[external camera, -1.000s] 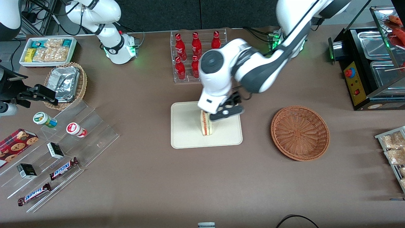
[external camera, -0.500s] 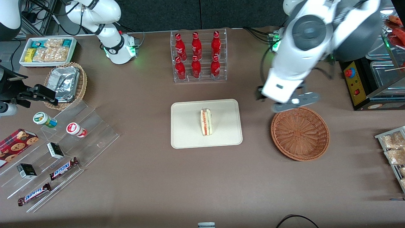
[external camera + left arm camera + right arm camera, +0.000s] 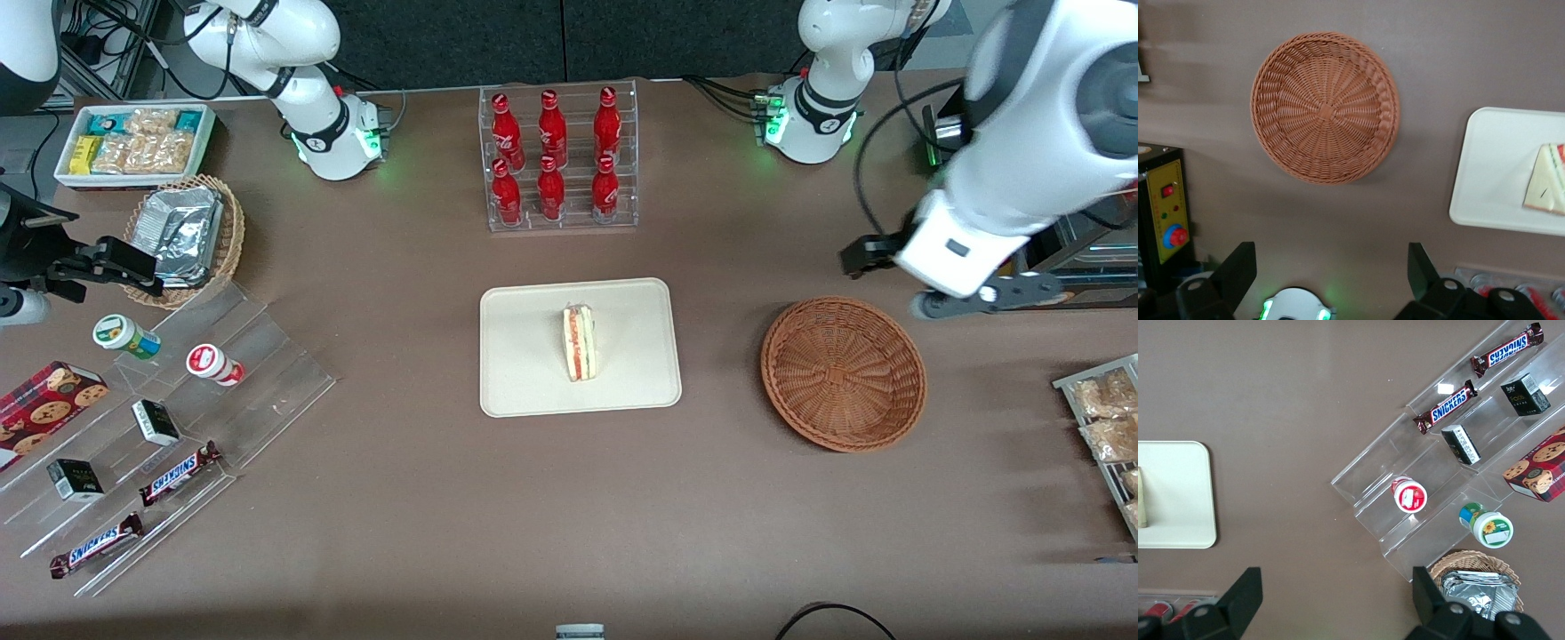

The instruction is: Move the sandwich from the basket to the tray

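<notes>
Status for you, clock directions as read in the front view.

The sandwich (image 3: 579,343) is on the tray (image 3: 524,373), roughly mid-tray, standing on edge. Its red-orange filling stripe runs along the 12-to-6 line. Nothing is touching it.

The basket (image 3: 843,373) sits at 3 o'clock from the tray, well apart from it, on the brown table (image 3: 622,516). You can see bare wicker across its whole bottom in the left wrist view.

The gripper (image 3: 1330,248) hangs above the table at about 2 o'clock from the basket, off its rim and clear of it. It's near the black cabinet with the yellow control panel (image 3: 996,233) at the working arm's end. The fingers (image 3: 1238,267) are spread wide with nothing between them, only table and a white arm base showing in the gap. The arm's body partly hides the fingers in the front view, so go by the wrist camera.

The rack of red bottles (image 3: 558,160) stands at 12 o'clock from the tray, all upright.

Toward the parked arm's end, at about 9 o'clock from the tray, is the clear stepped shelf (image 3: 169,400) with candy bars and small tubs. The tan basket of foil packets (image 3: 187,233) is at 11 o'clock from that.
</notes>
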Controlling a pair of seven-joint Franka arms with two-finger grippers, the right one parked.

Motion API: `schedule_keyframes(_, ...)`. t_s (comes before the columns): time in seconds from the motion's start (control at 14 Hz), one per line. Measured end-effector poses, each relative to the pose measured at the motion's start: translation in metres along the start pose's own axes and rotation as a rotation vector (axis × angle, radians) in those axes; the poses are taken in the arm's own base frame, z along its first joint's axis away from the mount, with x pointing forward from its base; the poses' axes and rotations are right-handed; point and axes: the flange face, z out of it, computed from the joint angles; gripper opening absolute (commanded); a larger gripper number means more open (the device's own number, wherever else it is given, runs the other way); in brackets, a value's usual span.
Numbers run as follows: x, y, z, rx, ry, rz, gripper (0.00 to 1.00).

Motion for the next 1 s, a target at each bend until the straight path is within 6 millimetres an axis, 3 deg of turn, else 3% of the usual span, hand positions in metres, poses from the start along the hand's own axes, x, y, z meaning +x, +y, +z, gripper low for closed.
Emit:
schedule_keyframes(0.29,0.007,-0.053,0.002,-0.014,-0.020,0.062,1.00)
schedule_keyframes(0.64,-0.011,-0.072,-0.004,0.014,-0.038,0.092,1.00)
schedule_keyframes(1.0,-0.033,-0.116,-0.007,-0.030,-0.044,0.102,1.00)
